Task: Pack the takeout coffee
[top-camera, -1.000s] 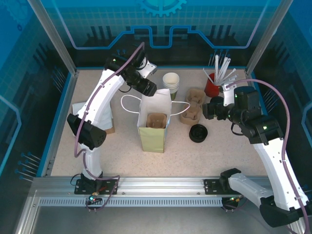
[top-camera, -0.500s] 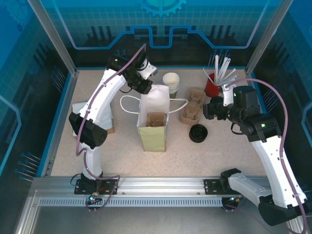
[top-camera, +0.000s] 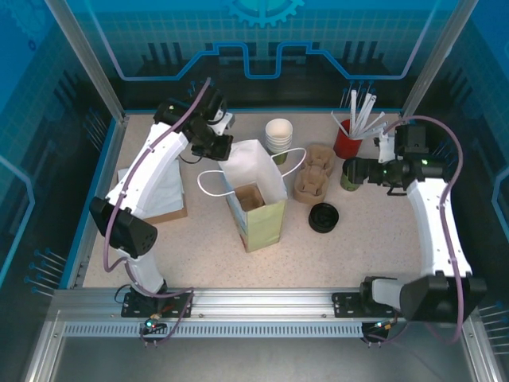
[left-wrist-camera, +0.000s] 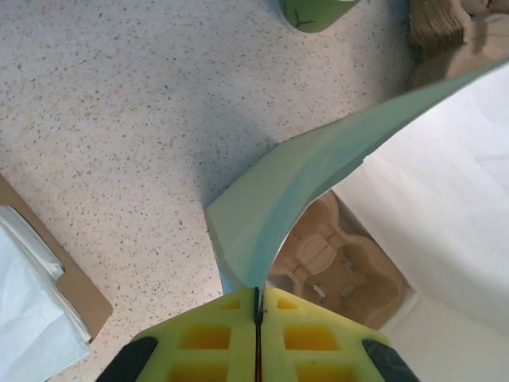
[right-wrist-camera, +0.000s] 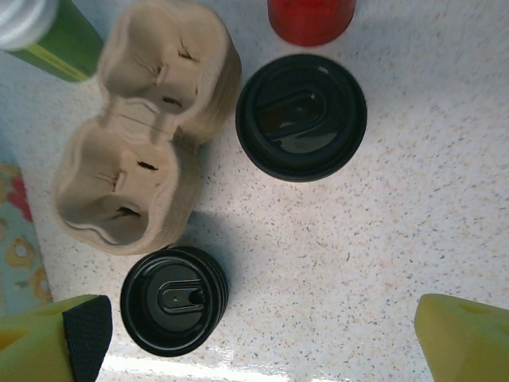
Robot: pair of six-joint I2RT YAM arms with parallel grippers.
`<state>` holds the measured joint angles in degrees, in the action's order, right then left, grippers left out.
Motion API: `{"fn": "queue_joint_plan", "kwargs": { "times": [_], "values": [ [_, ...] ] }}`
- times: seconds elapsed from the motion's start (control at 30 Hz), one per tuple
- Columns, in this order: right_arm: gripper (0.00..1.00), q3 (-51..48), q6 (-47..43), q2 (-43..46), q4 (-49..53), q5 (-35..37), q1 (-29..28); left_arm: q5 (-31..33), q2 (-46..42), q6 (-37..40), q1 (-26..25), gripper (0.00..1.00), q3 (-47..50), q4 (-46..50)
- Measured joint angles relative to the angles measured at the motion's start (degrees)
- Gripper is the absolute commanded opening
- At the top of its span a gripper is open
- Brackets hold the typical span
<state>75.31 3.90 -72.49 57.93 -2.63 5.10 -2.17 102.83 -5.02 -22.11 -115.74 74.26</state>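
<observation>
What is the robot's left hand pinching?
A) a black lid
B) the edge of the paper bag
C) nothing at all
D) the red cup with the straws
B: in the left wrist view the left hand is shut tight on the top edge of the paper bag, with a cup carrier sitting inside it.

The takeout coffee (right-wrist-camera: pixel 301 117) is black-lidded, the bag (top-camera: pixel 266 227) green outside and white inside, the table (top-camera: pixel 358 247) speckled beige.
</observation>
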Motion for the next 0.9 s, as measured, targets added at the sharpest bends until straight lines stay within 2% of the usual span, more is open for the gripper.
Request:
{"fn": "queue_joint_plan", "kwargs": {
  "times": [0.13, 0.3, 0.37, 0.53, 0.77, 0.9],
  "values": [
    [1.0, -0.87, -0.48, -4.66, -0.59, 0.52, 0.09, 0.22, -0.24, -1.97, 0.33, 0.43, 1.29, -1.27],
    [1.0, -1.09, -0.79, -8.87, -1.99, 1.73, 0.11, 0.48, -1.86, -3.04, 0.55, 0.8, 1.7, -2.99],
    [1.0, -1.07, -1.09, -10.51, -2.58, 2.49, 0.11, 0.83, -4.22, -3.63, 0.63, 0.9, 2.8, -4.2],
    [1.0, -1.05, -1.79, -13.77, -3.52, 4.48, 0.09, 1.49, -14.49, -5.57, 1.2, 0.99, 10.25, -8.83],
    [1.0, -0.5, -2.69, -18.12, -4.24, 5.86, -0.63, 1.92, -30.71, -9.05, 2.86, 0.99, 25.11, -16.02],
    [1.0, 0.35, -2.89, -19.89, -5.33, 6.36, -1.01, 2.19, -36.72, -11.61, 4.17, 0.99, 31.26, -18.82]
  ]
}}
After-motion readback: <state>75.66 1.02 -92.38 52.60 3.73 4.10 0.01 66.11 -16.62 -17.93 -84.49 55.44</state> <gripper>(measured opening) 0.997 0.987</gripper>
